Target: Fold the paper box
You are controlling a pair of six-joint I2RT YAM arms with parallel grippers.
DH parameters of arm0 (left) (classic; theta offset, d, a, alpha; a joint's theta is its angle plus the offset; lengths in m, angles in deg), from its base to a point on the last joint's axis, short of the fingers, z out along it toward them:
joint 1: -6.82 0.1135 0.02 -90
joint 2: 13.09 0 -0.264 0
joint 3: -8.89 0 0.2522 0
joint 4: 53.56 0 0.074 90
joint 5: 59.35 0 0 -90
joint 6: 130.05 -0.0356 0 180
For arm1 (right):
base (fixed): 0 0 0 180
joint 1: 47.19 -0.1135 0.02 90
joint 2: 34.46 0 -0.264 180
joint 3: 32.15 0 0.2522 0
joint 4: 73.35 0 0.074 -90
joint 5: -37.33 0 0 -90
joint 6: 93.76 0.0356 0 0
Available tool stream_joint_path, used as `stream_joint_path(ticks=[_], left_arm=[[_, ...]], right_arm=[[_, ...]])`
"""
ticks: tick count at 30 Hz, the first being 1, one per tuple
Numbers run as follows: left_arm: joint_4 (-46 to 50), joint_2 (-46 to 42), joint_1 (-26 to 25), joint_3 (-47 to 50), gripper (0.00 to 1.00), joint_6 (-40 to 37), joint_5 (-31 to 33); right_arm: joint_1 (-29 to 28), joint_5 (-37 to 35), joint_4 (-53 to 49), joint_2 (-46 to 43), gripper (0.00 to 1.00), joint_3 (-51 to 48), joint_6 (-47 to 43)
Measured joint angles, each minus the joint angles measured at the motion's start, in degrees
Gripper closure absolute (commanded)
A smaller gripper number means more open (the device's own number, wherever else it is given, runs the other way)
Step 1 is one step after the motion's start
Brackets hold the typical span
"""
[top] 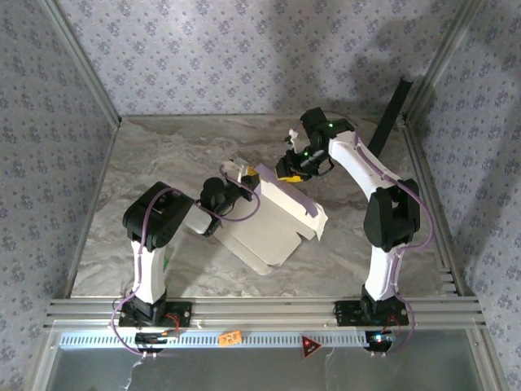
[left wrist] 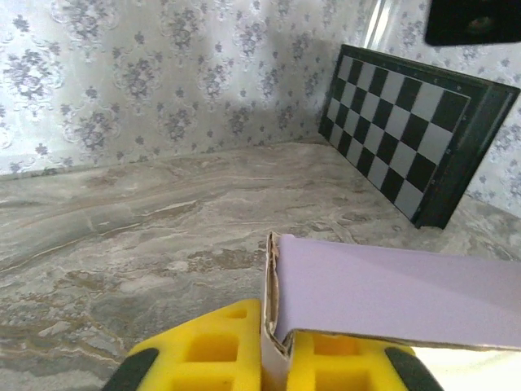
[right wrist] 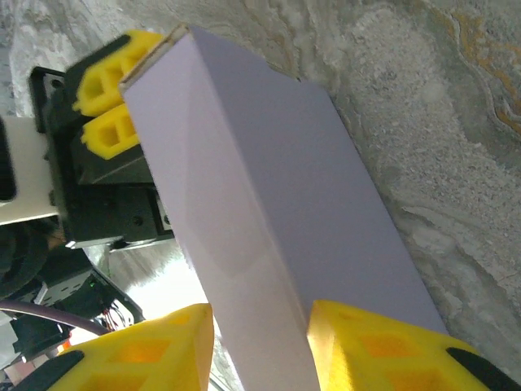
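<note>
The paper box point(top: 277, 220) lies half folded in the middle of the table, pale lavender, with one wall raised along its far edge. My left gripper point(top: 251, 177) is shut on the left end of that wall; its yellow fingers point(left wrist: 203, 350) pinch the cardboard edge point(left wrist: 277, 326), and the lavender panel point(left wrist: 391, 293) runs off to the right. My right gripper point(top: 286, 173) is at the other end. Its yellow fingers point(right wrist: 374, 350) stand either side of the raised wall point(right wrist: 269, 212) and are still part open. The left gripper point(right wrist: 122, 102) shows at the wall's far end.
A black chequered panel point(left wrist: 407, 155) leans against the back right corner point(top: 391, 114). Patterned walls close in the marble table point(top: 163, 163) on three sides. Aluminium rails point(top: 260, 309) with both arm bases run along the near edge.
</note>
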Motion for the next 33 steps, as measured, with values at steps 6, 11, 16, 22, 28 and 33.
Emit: stream_joint_path(ticks=[6, 11, 16, 22, 28, 33], left_arm=[[-0.2, -0.4, 0.0, 0.8, 1.0, -0.7, 0.7], [-0.6, -0.8, -0.5, 1.7, 1.0, -2.5, 2.2], [-0.7, -1.6, -1.2, 2.9, 0.85, -5.0, 4.2], [-0.7, -1.9, -1.3, 4.7, 0.62, -5.4, 4.5], [-0.1, -1.9, -1.2, 6.1, 0.61, -4.9, 4.0], [0.9, -2.1, -1.3, 7.1, 0.6, -2.8, 4.3]], right_arm=[[-0.7, -0.3, -0.5, 0.1, 0.61, 1.0, 0.0], [-1.3, -1.2, -1.3, 0.4, 0.61, 1.6, 0.0], [-2.1, -3.5, -2.1, 0.4, 0.6, 1.6, 0.0], [-2.8, -5.3, -2.4, 0.4, 0.6, 1.6, 0.0], [-3.1, -5.6, -2.2, 0.3, 0.6, 1.2, 0.0], [-3.1, -5.6, -1.7, 0.1, 0.6, 0.6, 0.0]])
